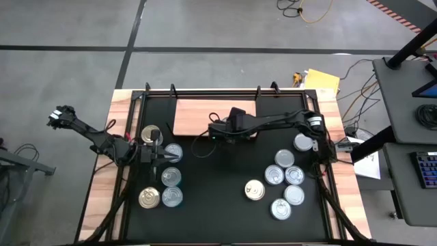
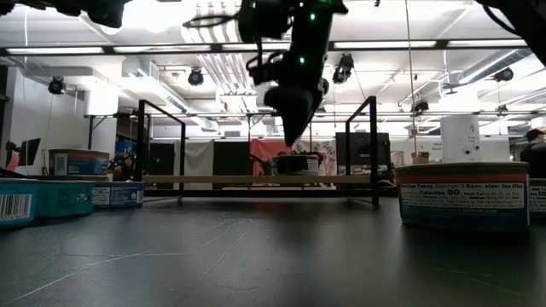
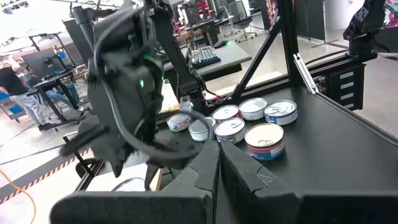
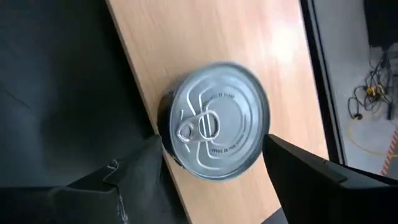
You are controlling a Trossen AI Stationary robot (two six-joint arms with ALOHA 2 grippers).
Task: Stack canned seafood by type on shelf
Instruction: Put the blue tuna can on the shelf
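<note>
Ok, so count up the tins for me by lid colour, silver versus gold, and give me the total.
Silver-topped tins: 10 (3 on the left of the table, e.g.; 6 on its right, e.g.; 1 on the shelf, at)
Gold-topped tins: 3 (2 on the left, e.g.; 1 on the right)
Total: 13

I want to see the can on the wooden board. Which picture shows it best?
The right wrist view: the silver-topped can sits on the wooden board, fully visible. From high up, the arm hides it. The low view shows it small and far.
</note>
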